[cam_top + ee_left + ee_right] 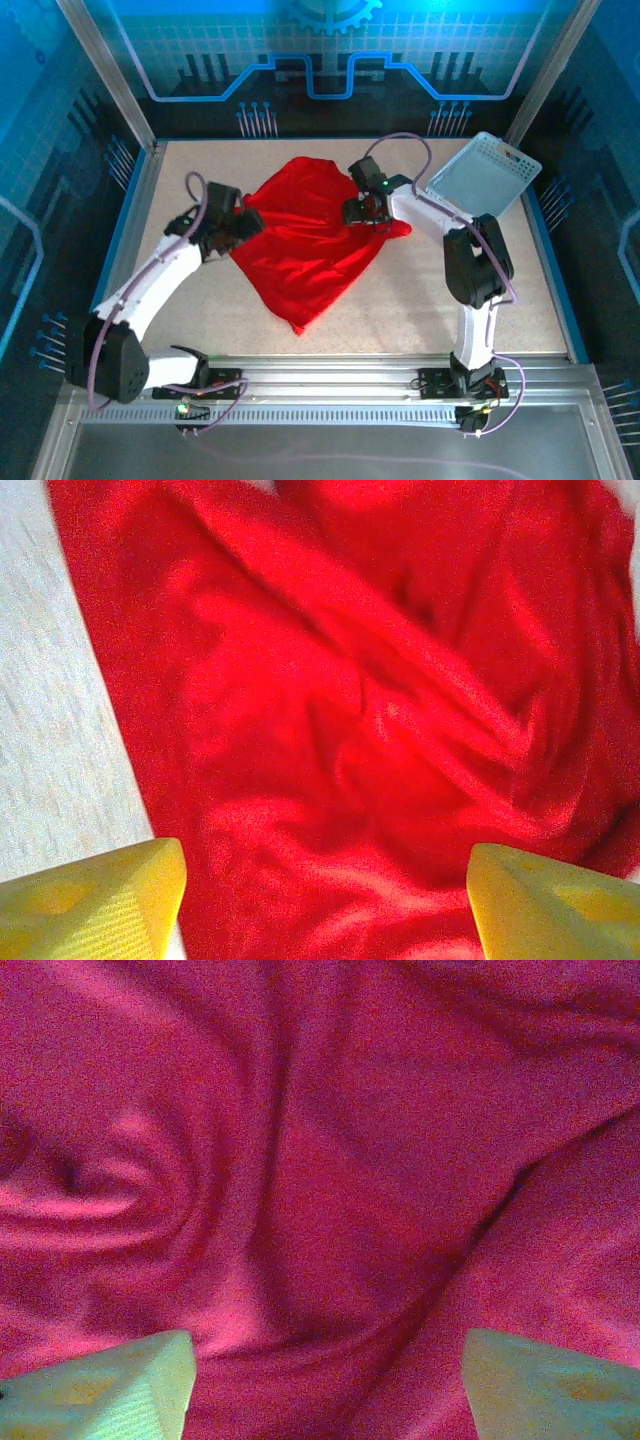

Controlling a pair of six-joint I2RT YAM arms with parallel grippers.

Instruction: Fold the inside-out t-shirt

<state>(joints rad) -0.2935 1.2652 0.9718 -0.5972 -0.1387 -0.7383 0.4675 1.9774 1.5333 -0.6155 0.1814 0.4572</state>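
Observation:
The inside-out t-shirt [305, 245] is a bright red cloth lying rumpled in the middle of the table, narrowing to a point toward the near side. My left gripper [243, 222] stands at the shirt's left edge; in the left wrist view its yellow fingers [110, 895] are wide apart, with creased red cloth [350, 710] and a strip of table between and beyond them. My right gripper [362, 212] hovers over the shirt's right part, and its pale fingers [120, 1385] are spread over folds of the cloth [320, 1180]. Neither grips the shirt.
A light blue mesh basket [483, 172] sits tilted at the back right, just behind the right arm. The speckled tabletop [180, 180] is bordered by blue rails and metal posts. Bare table lies to the left and near side of the shirt.

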